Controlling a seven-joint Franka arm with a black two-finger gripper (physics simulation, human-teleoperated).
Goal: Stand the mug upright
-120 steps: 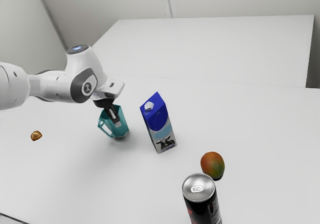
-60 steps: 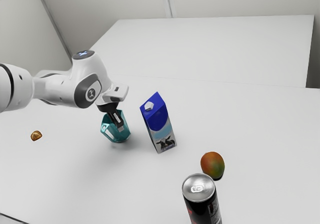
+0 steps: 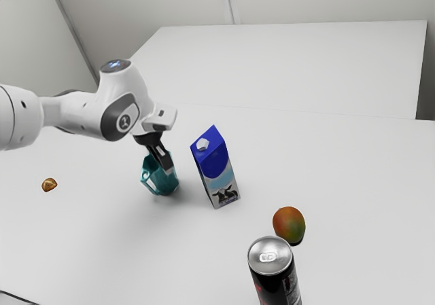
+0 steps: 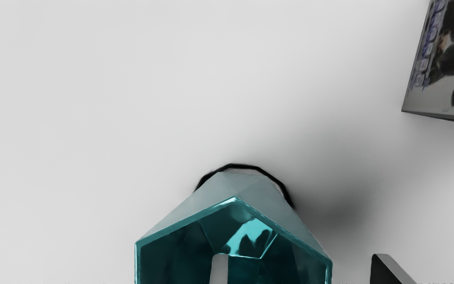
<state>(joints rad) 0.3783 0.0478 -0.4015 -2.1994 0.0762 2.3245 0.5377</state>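
In the exterior view the gripper points down at the teal mug, with one dark finger in front of the mug's side. The mug stands upright, its base at the tabletop and its handle toward the exterior view's left. Looking from the hand, the gripper is open: one fingertip shows within the mouth of the mug, the other outside it, apart from the wall. A wall of the mug lies between them with gaps on both sides.
A blue and white milk carton stands close on the mug's exterior-view right, its printed side near the hand. Farther off are a mango and a black can. A small brown item lies at the exterior view's left.
The mug has shifted toward the exterior view's right and lower, and has gone from tilted to upright. My hand moved right with it, then rose slightly, and the fingers have parted from the mug's wall.
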